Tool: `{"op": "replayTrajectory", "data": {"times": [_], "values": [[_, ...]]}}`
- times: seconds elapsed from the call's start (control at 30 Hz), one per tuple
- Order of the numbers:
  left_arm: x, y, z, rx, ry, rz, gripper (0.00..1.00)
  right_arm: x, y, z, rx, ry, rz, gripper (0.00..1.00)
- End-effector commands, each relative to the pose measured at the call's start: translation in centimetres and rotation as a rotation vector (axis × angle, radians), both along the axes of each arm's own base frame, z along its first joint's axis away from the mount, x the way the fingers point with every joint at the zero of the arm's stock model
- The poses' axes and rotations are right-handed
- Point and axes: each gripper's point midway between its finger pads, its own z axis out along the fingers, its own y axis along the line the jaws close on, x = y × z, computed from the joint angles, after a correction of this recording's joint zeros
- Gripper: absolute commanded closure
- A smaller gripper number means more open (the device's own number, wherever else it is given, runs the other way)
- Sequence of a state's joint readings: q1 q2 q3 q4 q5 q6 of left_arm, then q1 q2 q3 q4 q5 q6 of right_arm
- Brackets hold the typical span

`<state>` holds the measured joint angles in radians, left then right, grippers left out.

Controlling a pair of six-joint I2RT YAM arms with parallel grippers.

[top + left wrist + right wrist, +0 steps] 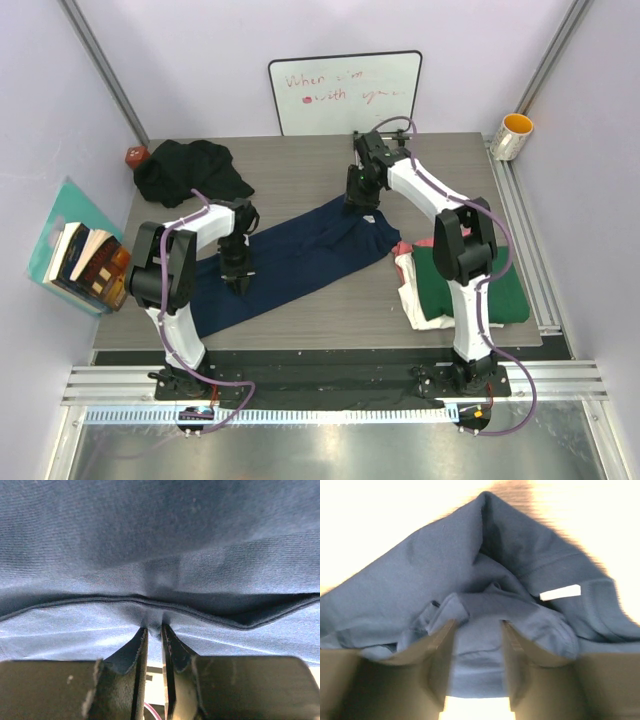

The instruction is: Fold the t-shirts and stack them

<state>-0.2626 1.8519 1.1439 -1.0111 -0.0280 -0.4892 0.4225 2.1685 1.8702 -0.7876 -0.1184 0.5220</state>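
Observation:
The navy blue t-shirt (290, 262) lies stretched diagonally across the middle of the table. My left gripper (238, 272) is shut on a fold of it near its lower left part; in the left wrist view the fingertips (154, 628) pinch the navy cloth (160, 545). My right gripper (362, 203) is opening above the shirt's far end by the collar; in the right wrist view bunched navy cloth (445, 570) with a white label (560, 593) lies below the fingers (477, 622). A black t-shirt (190, 170) lies crumpled at the back left. A dark green shirt (505, 285), a cream-white one (412, 298) and a pink-red one (403, 247) are stacked at the right.
A whiteboard (345, 92) with red writing leans on the back wall. A yellow-rimmed mug (512, 135) stands at the back right. Books (85, 262) stand off the table's left edge, and a small red object (135, 156) sits at the back left corner.

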Motion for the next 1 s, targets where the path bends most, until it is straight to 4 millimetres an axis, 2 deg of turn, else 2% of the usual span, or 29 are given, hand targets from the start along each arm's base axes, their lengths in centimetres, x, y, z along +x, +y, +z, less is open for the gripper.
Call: {"op": "replayTrajectory", "data": {"times": [0.0, 0.1, 0.27, 0.37, 0.53, 0.6, 0.7, 0.97], "values": [[-0.8, 0.6, -1.8, 0.032, 0.050, -0.023, 0.84, 1.0, -2.3, 6.6, -0.068, -0.212, 0.021, 0.45], [-0.9, 0.5, -2.1, 0.026, 0.058, -0.023, 0.84, 0.3, -4.0, 6.1, -0.152, -0.214, 0.040, 0.44], [-1.3, 0.6, -2.2, 0.025, 0.071, -0.026, 0.84, -0.6, -4.8, 5.1, -0.205, -0.190, 0.093, 0.44], [-1.4, 0.6, -2.3, 0.025, 0.074, -0.029, 0.84, -0.8, -5.2, 3.7, -0.240, -0.173, 0.135, 0.44], [-1.5, 0.6, -2.2, 0.025, 0.080, -0.028, 0.84, 0.3, -5.2, 2.3, -0.270, -0.219, 0.201, 0.44], [-1.4, 0.4, -2.1, 0.016, 0.082, -0.020, 0.85, 0.8, -5.2, 2.3, -0.272, -0.232, 0.202, 0.44], [-1.0, -0.1, -1.9, -0.003, 0.078, -0.012, 0.85, 1.3, -5.2, 1.7, -0.277, -0.252, 0.212, 0.40], [-0.2, -0.1, -1.5, 0.003, 0.078, -0.027, 0.85, 2.0, -3.7, 0.2, -0.223, -0.255, 0.247, 0.38]]}}
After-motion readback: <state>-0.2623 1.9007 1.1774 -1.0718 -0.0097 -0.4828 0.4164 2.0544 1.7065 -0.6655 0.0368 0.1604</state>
